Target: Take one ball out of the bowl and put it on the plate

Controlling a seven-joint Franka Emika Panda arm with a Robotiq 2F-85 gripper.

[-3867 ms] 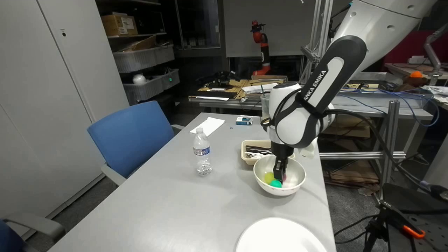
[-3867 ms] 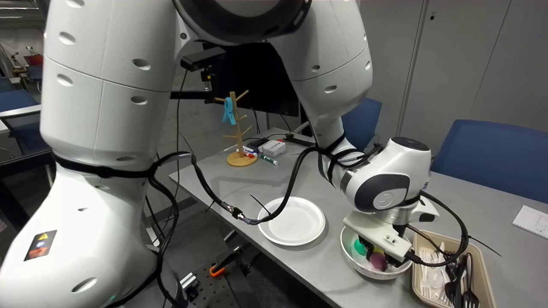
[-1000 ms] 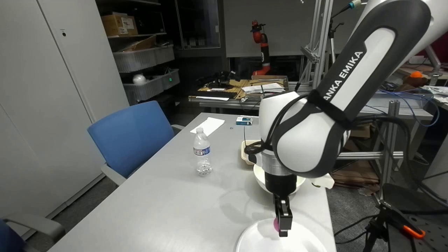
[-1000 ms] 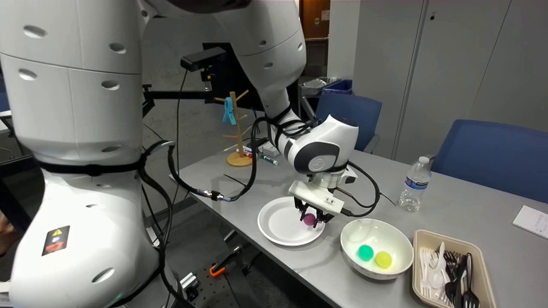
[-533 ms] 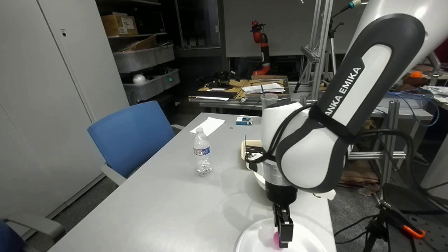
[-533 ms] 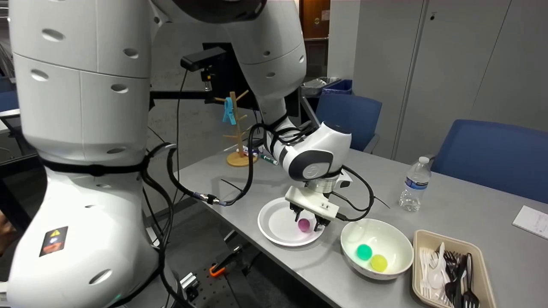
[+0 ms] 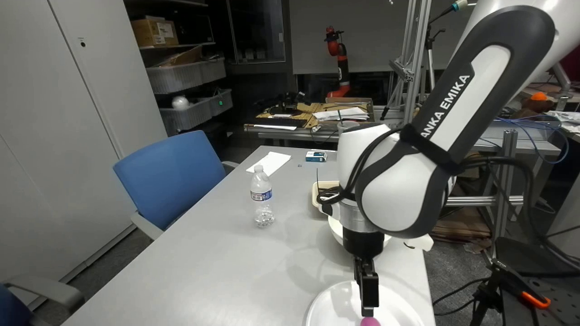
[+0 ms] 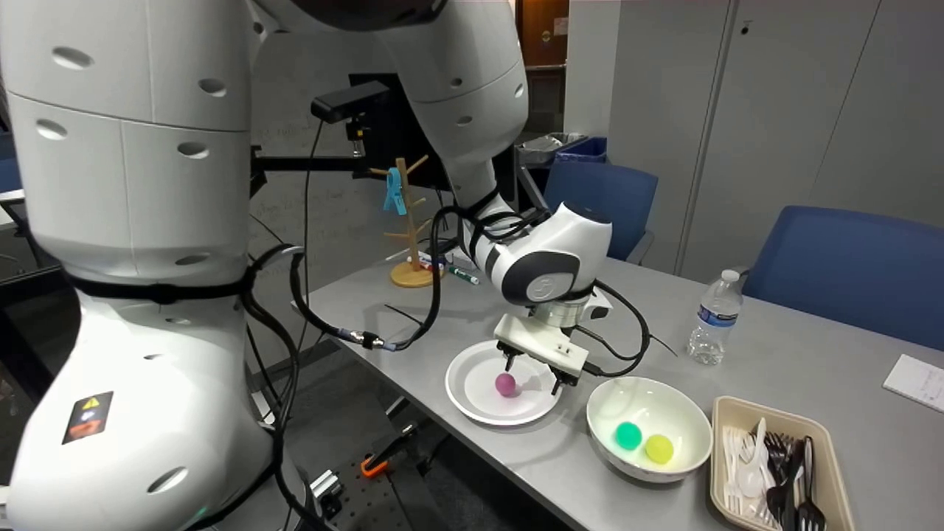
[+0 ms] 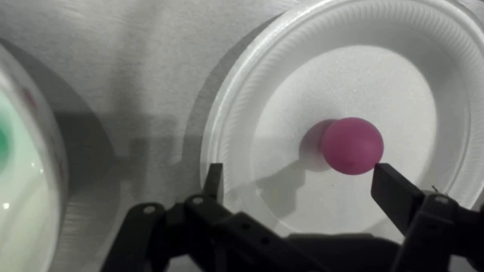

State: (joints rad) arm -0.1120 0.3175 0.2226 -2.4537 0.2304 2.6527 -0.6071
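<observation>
In an exterior view, the plate [image 8: 470,387] bore the pink ball [image 8: 505,384], the gripper [image 8: 532,380] hung over the plate with fingers spread wide, and the bowl [image 8: 653,402], with a green ball [image 8: 628,436] and a yellow ball [image 8: 658,449] inside, stood just beside a cutlery tray [image 8: 771,417]

"How does your ball [image 9: 352,146] lie?"

"Pinkish-magenta, round and ungripped on the flat middle of your plate [image 9: 385,83], just by one tip of your claw [image 9: 298,168]; you can't tell whether ball and claw touch."

"And that plate?"

"White, round, ribbed around the rim, lying flat and reaching beneath your claw."

"Your bowl [image 8: 667,405]?"

"White too, standing upright, small pinkish marks outside, near your claw on the side opposite the ball."
</observation>
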